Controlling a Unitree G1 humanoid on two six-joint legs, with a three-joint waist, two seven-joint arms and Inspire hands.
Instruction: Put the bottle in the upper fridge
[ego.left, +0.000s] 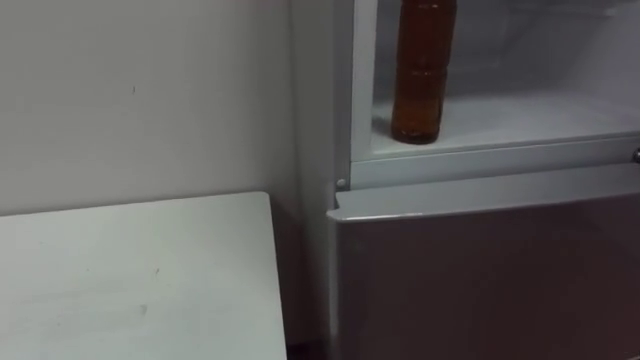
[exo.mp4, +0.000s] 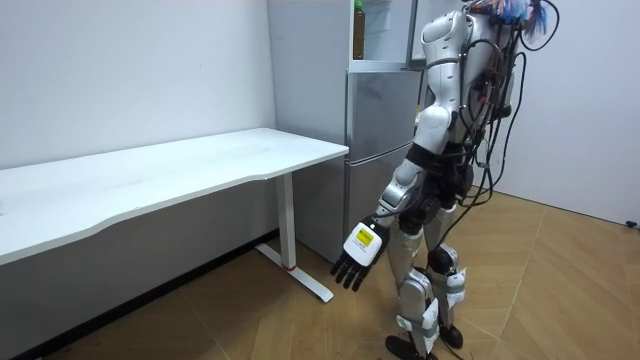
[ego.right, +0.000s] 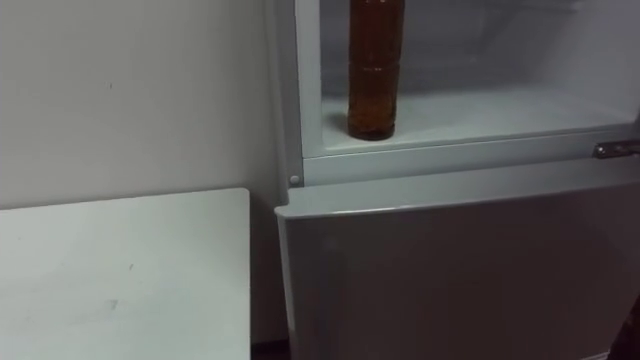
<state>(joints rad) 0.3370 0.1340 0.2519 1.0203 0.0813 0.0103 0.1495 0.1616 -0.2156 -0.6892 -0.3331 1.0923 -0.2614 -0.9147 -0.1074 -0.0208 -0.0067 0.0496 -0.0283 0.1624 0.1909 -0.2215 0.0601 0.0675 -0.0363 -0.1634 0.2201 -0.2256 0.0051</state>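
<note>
An amber bottle (ego.left: 420, 70) stands upright on the white shelf (ego.left: 530, 118) of the open upper fridge compartment, near its left wall. In the room view the bottle (exo.mp4: 358, 32) shows at the top of the fridge (exo.mp4: 375, 130), and I stand right in front of it, upright. My left hand (exo.mp4: 358, 254) hangs low beside my leg, far below the bottle, with straight fingers and nothing in it.
The lower fridge door (ego.left: 480, 270) is closed below the shelf. A white table (ego.left: 130, 280) stands against the wall to the fridge's left, with a narrow gap between them. The upper door (exo.mp4: 413, 30) stands swung open. Wooden floor lies behind me.
</note>
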